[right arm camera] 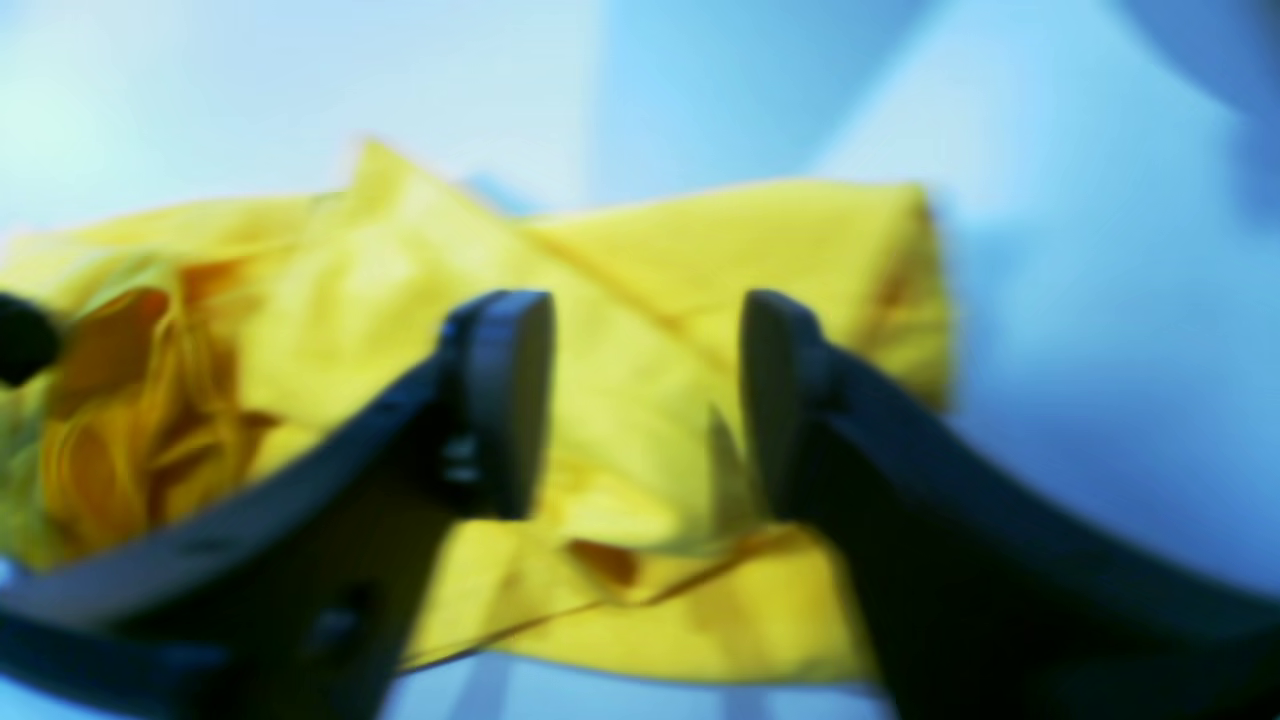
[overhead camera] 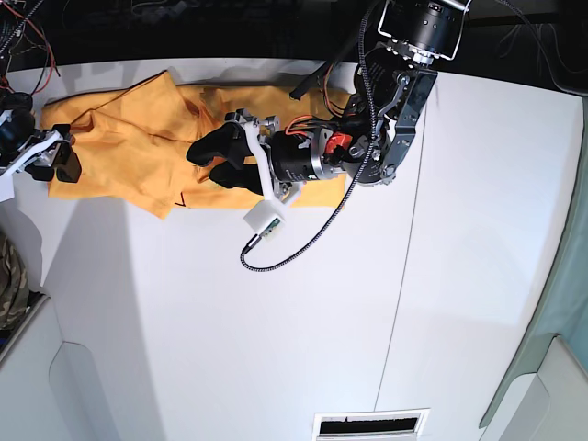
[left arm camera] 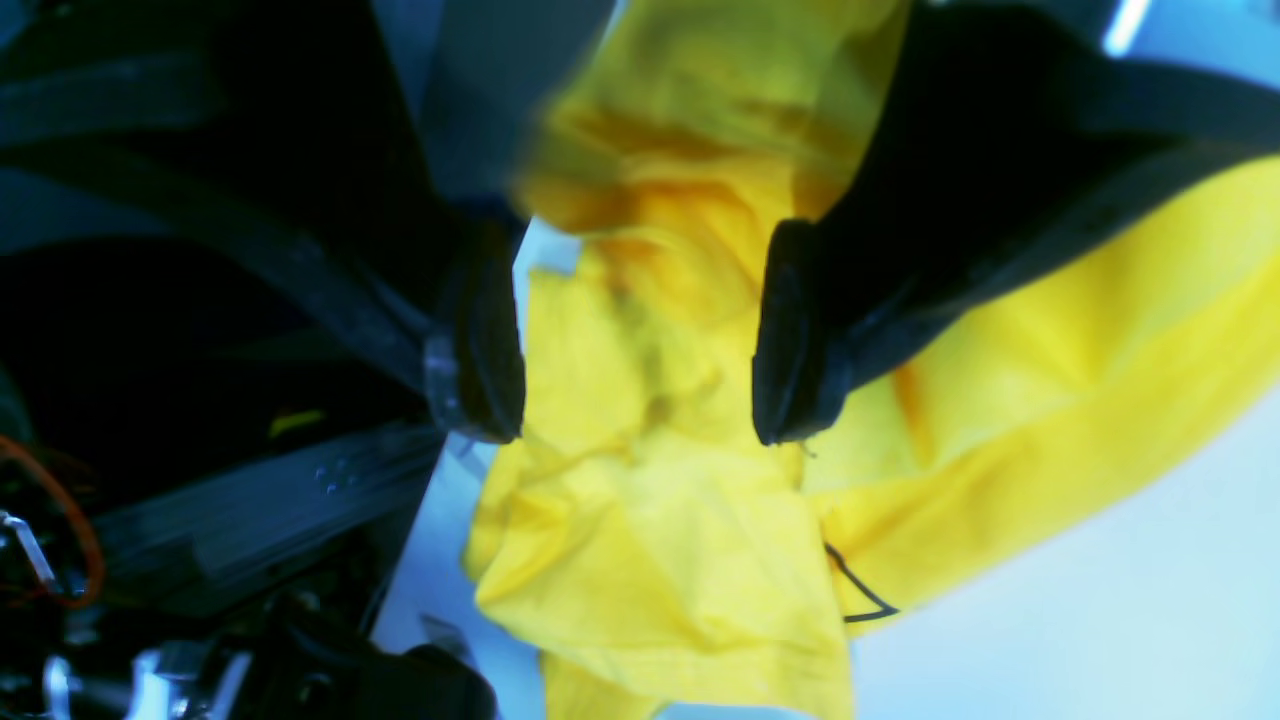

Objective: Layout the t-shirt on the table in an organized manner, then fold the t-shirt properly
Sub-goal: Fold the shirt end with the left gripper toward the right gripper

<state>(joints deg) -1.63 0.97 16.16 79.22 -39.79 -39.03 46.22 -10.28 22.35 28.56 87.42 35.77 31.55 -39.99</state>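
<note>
The left pincer (overhead camera: 220,158) is being held partly open over the crumpled t-shirt (overhead camera: 138,147), which is lying at the desk's (overhead camera: 276,322) far edge. The right pincer (overhead camera: 50,158) is also partly open, gripping nothing, at the shirt's end. A thin black line print (left arm camera: 855,590) is being shown by the left wrist view.

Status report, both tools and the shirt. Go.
Left tool open, above the t-shirt. Right tool open, at its edge. Shirt rumpled, unfolded, on the table. Nothing in the way.
</note>
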